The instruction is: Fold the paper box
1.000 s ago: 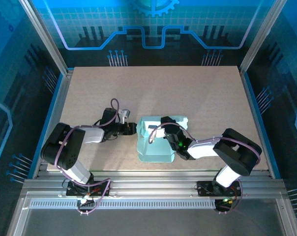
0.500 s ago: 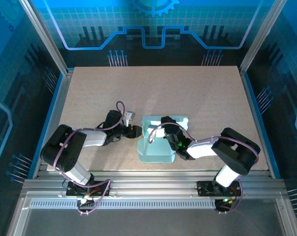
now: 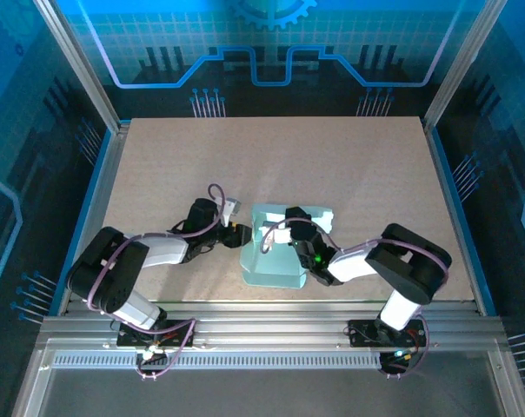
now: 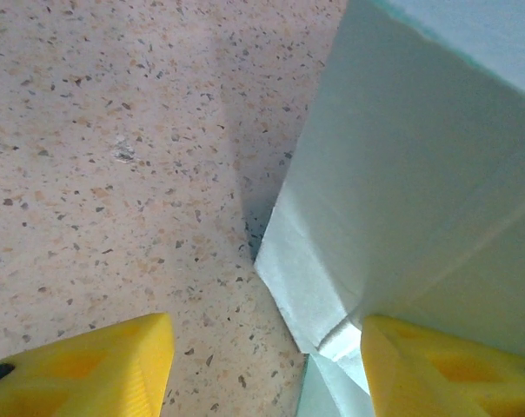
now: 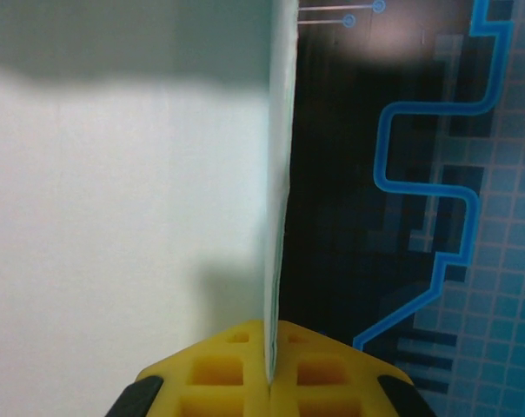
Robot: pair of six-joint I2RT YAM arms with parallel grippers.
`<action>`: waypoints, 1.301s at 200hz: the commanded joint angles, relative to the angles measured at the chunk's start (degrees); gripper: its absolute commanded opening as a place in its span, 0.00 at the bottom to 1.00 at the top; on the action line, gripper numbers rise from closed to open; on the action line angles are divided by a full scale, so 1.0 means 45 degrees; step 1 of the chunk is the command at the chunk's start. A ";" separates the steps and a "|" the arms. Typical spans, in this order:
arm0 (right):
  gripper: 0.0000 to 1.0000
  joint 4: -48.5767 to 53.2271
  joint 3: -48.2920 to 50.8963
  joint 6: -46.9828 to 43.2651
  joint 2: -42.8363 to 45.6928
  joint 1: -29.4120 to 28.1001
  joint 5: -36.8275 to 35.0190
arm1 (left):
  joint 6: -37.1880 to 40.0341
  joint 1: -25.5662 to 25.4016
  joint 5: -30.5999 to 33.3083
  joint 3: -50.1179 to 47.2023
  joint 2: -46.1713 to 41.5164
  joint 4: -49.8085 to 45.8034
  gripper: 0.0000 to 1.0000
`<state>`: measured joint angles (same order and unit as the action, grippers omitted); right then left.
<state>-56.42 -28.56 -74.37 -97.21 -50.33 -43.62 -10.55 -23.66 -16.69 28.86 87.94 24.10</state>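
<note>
Right wrist: right end effector (image 5: 269,382) pinches the pale mint paper box (image 5: 115,217) edge-on; left end effector (image 4: 261,358) spread.

Pale mint paper box (image 3: 267,265), partly folded with one panel upright, lies toward 6 o'clock of the table (image 3: 349,165) centre.

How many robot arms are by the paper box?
2. The black-and-white left arm reaches from the near left to the left side of the pale mint card box; the right arm reaches over it from the near right.
</note>
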 commanded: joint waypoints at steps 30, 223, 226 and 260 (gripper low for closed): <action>0.00 -0.2775 0.0204 -0.0457 -0.1557 -0.0749 -0.1192 | 0.0169 -0.0198 0.0275 -0.0261 -0.1100 -0.0987 0.59; 0.00 -0.3554 -0.0433 -0.1696 -0.1814 -0.0345 -0.0485 | 0.1913 -0.0082 0.0633 0.0347 -0.0658 -0.1017 0.54; 0.00 -0.3555 -0.0419 -0.1696 -0.1830 -0.0353 -0.0484 | 0.1914 -0.0087 0.0633 0.0386 -0.0595 -0.1033 0.54; 0.00 -0.3765 -0.0388 -0.1757 -0.1970 -0.0371 -0.0580 | 0.1846 -0.0078 0.0708 0.0634 -0.0218 -0.0742 0.48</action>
<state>-70.78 -29.89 -81.34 -104.92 -52.34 -46.48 -3.77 -23.97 -12.84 29.69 85.86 18.31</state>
